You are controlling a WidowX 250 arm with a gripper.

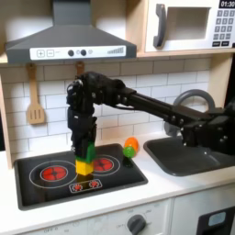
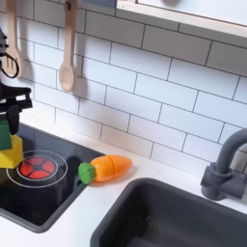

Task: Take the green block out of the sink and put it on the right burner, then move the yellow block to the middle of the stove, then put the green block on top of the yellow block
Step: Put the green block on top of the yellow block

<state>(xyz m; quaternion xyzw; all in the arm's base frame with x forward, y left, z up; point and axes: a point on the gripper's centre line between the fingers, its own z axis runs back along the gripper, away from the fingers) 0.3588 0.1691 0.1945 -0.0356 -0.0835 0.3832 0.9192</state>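
The green block (image 1: 86, 151) rests on top of the yellow block (image 1: 83, 168) in the middle of the black stove (image 1: 37, 189), between its two red ring burners. My gripper (image 1: 84, 139) points straight down over the stack, its fingers closed on the green block's upper part. In the second exterior view, at the left edge, the gripper (image 2: 10, 114) holds the green block (image 2: 6, 131) above the yellow block (image 2: 10, 152), beside a red burner (image 2: 37, 168). The dark grey sink (image 1: 191, 158) (image 2: 174, 218) holds nothing.
A carrot-shaped orange-and-green toy (image 1: 130, 146) (image 2: 106, 170) lies on the stove's edge toward the sink. The dark faucet (image 2: 228, 162) stands behind the basin. A wooden spatula (image 1: 35, 99) and spoon (image 2: 67, 58) hang on the tiled wall. A range hood (image 1: 69, 37) and microwave (image 1: 188, 23) are overhead.
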